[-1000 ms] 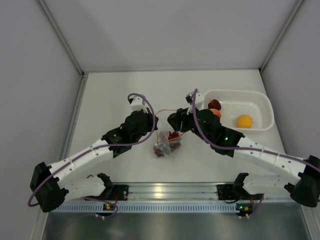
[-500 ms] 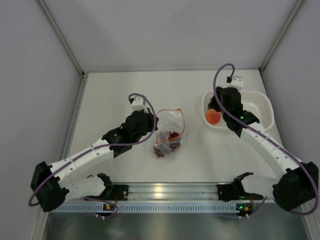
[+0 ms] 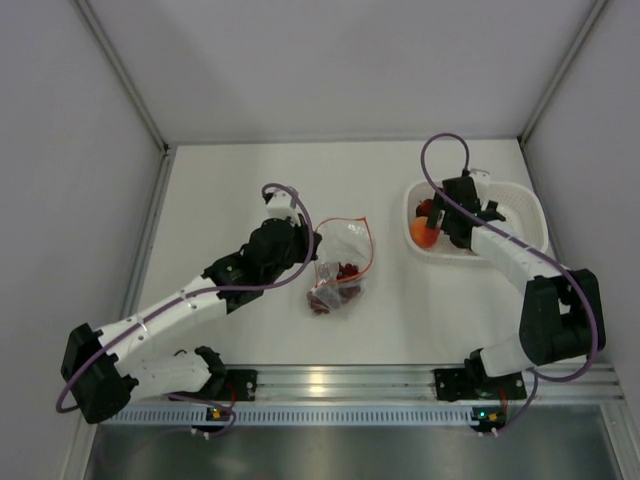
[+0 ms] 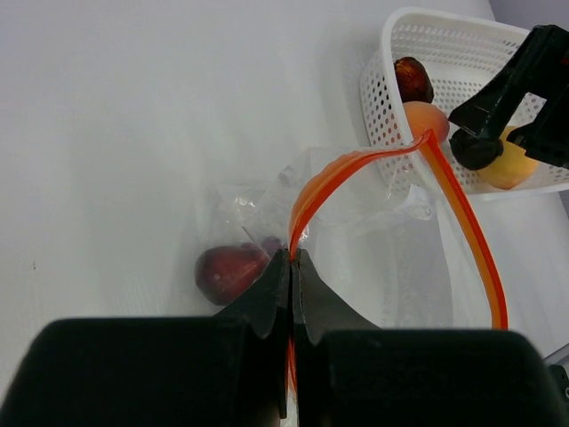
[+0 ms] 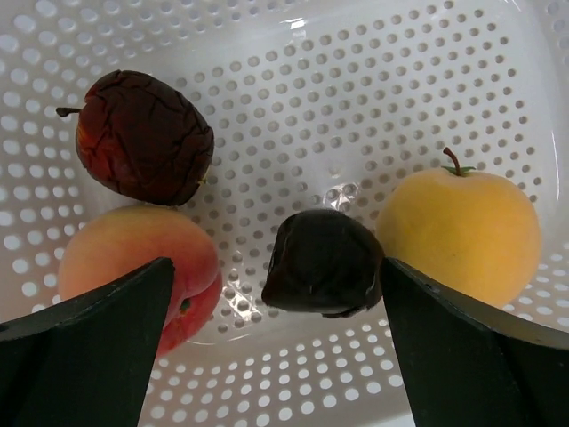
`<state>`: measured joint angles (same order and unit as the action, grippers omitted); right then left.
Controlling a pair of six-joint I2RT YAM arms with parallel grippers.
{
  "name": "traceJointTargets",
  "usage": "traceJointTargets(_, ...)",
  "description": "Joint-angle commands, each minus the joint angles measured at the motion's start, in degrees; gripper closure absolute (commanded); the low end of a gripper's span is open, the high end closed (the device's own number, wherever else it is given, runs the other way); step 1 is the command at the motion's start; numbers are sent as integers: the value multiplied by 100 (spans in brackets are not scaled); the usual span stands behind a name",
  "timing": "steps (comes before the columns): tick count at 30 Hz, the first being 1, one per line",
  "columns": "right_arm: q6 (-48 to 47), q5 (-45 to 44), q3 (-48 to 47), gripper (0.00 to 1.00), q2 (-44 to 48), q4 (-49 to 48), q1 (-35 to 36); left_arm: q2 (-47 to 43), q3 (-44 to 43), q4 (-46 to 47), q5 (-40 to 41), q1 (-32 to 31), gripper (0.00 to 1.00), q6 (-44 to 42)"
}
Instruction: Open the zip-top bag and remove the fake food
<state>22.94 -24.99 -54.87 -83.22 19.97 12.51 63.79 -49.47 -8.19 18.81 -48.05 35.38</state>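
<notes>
Top view: the zip-top bag [image 3: 345,240] lies well left of the white basket [image 3: 520,195], its mouth lifted by the left gripper [image 3: 310,242] to gape basket-ward, with dark red fake food [image 3: 345,270] inside. Left wrist: fingers pinched tight on the red-orange zip strip [image 4: 307,191]. Right wrist: the right gripper [image 5: 276,276] hangs spread wide above the basket, holding nothing. Below it sit the peach [image 5: 133,258], the yellow fruit [image 5: 462,236] and two dark pieces [image 5: 322,262] — with room for another drop.

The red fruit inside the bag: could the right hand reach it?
Probably yes: the left hand holds the bag mouth agape, and the right hand hangs open and empty over the basket.
</notes>
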Motion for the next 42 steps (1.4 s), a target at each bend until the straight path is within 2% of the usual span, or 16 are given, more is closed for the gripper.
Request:
traceJointTargets(1,26,-208,-279,1,138,34,-109,11,-273,54,-149,6,100,-145)
traceJointTargets(2,26,-138,-209,1,209,-10,-100,19,-291,45,-149,6,100,-145)
traceJointTargets(8,70,1662,196,1,895,-660,-100,81,-423,54,-254,6,100,-110)
traceJointTargets(9,175,2004,205,3,956,-687,-100,98,-440,54,-272,6,100,-101)
traceJointTargets(10,228,2146,205,11,1061,-696,-100,99,-466,54,-298,6,100,-92)
traceJointTargets(12,351,2462,214,19,1254,-740,-56,81,-467,54,-334,6,100,-83)
traceJointTargets(13,413,2473,205,26,1334,-705,57,90,-467,54,-343,-2,100,-57)
traceJointTargets(16,527,2368,135,36,1677,-626,478,107,-441,54,-369,-2,100,-22)
traceJointTargets(18,580,2298,47,39,1905,-582,760,116,-440,63,-413,-2,100,31)
traceJointTargets(25,756,1534,-217,50,2257,-661,2542,64,-405,159,-579,-2,100,198)
traceJointTargets(28,835,1138,-330,50,2153,-731,3211,37,-353,343,-729,-11,100,277)
traceJointTargets(33,923,865,-507,51,1574,-836,3845,-59,-151,590,-686,-11,100,601)
traceJointTargets(42,1213,584,-577,59,528,-951,4119,-393,-10,652,-457,-20,100,673)
